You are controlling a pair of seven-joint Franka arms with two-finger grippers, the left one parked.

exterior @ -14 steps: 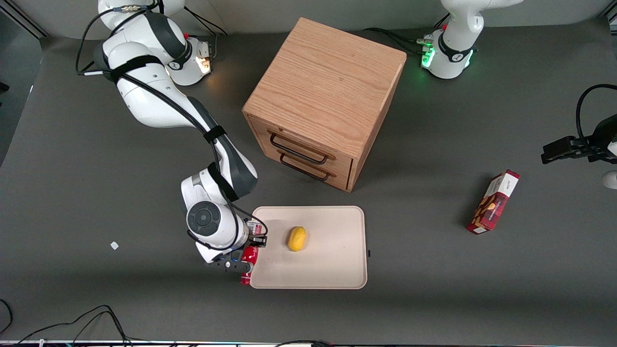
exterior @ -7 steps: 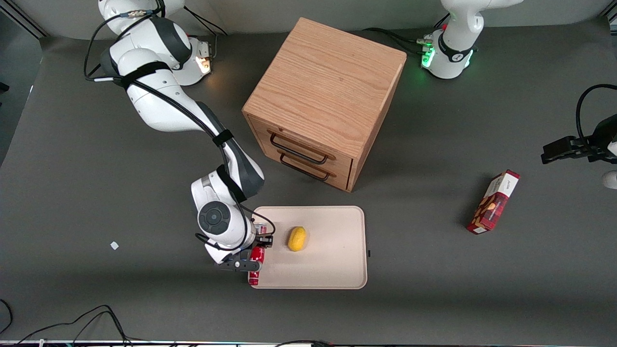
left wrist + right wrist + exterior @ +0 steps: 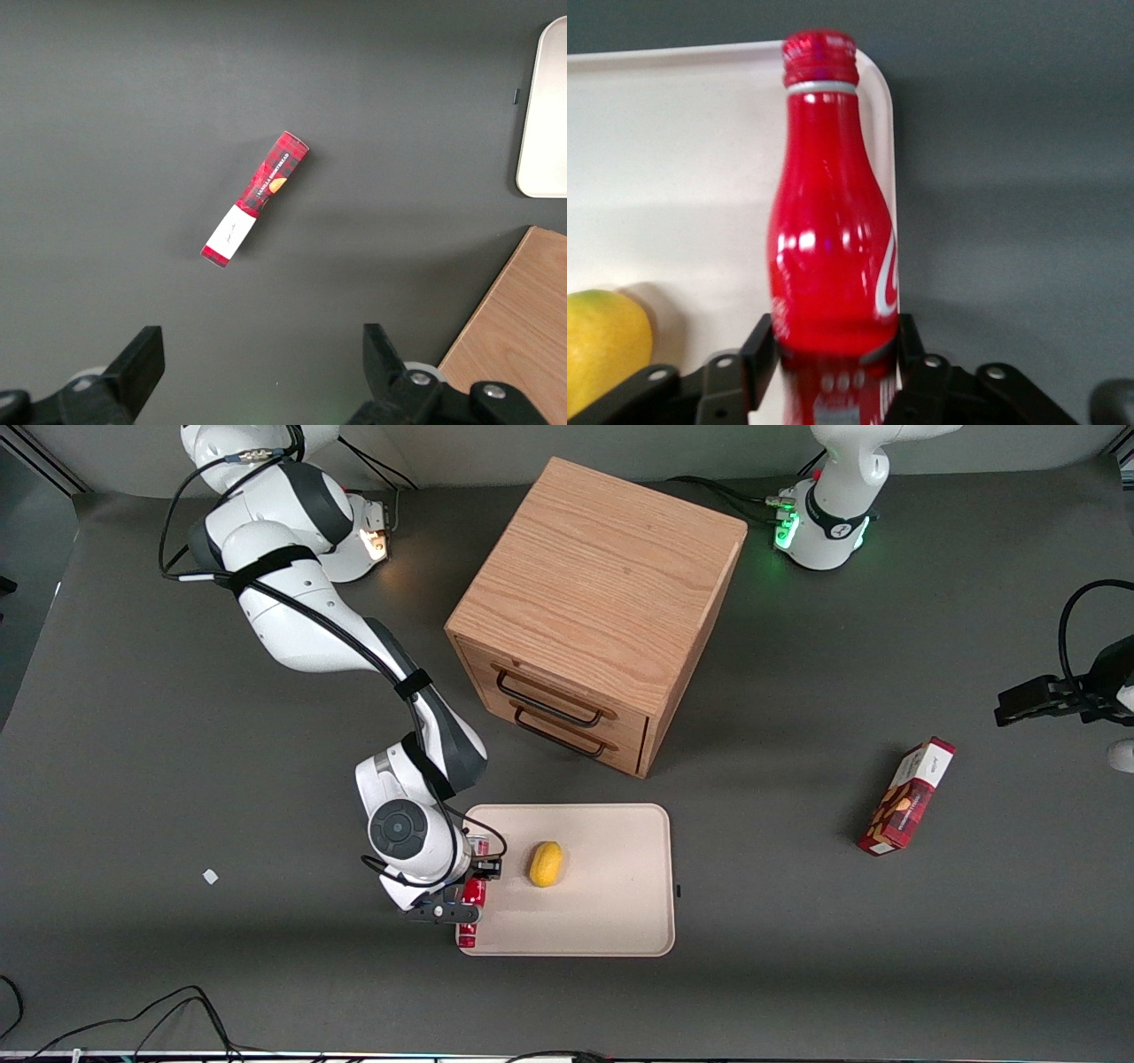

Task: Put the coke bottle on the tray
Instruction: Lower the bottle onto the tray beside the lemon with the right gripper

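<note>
The carry is nearly done: at lower centre of the front view the gripper [image 3: 461, 899] is opening its fingers around the bottle [image 3: 469, 932], which lies lengthwise over the tray [image 3: 611, 921] edge at the working arm's end, cap toward the front camera. In the wrist view the bottle [image 3: 831, 221] sits over the tray's rim [image 3: 881, 106], where the gripper is now letting it go. A lemon [image 3: 546, 864] lies on the tray just beside the gripper. The cabinet [image 3: 595, 611] and snack box [image 3: 907, 795] stand well apart.
</note>
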